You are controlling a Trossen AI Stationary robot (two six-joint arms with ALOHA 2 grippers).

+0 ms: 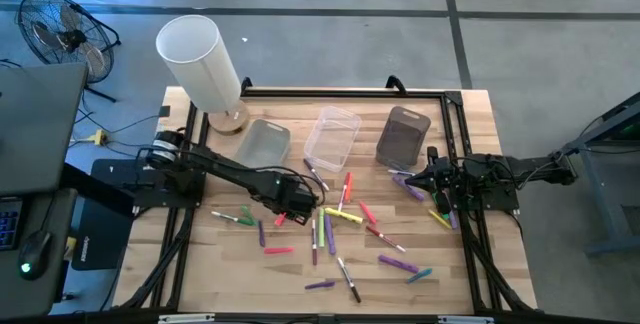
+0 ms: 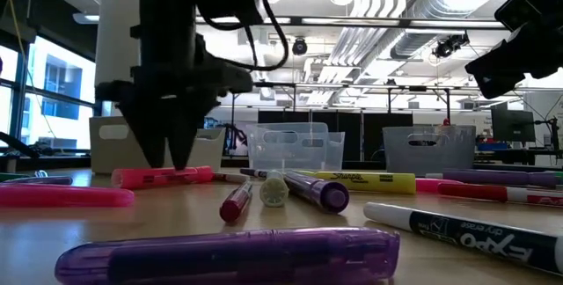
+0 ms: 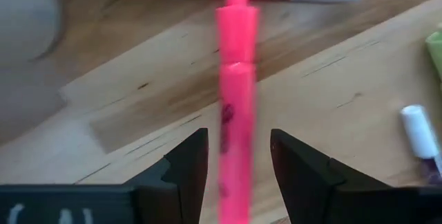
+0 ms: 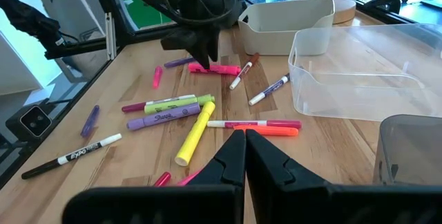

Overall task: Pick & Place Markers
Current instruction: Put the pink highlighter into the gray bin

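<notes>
The short pink capped marker (image 3: 235, 106) is lying flat on the pale wooden desk (image 3: 345, 92), and I am straddling it with my left tool (image 3: 238, 165), fingers apart on either side. If I am closing off-centre, it could roll or swivel away. My right tool (image 4: 245, 156) is waiting pinched together near the dark grey plastic bin (image 1: 403, 134). I cannot tell whether my fingertips are touching wood.
</notes>
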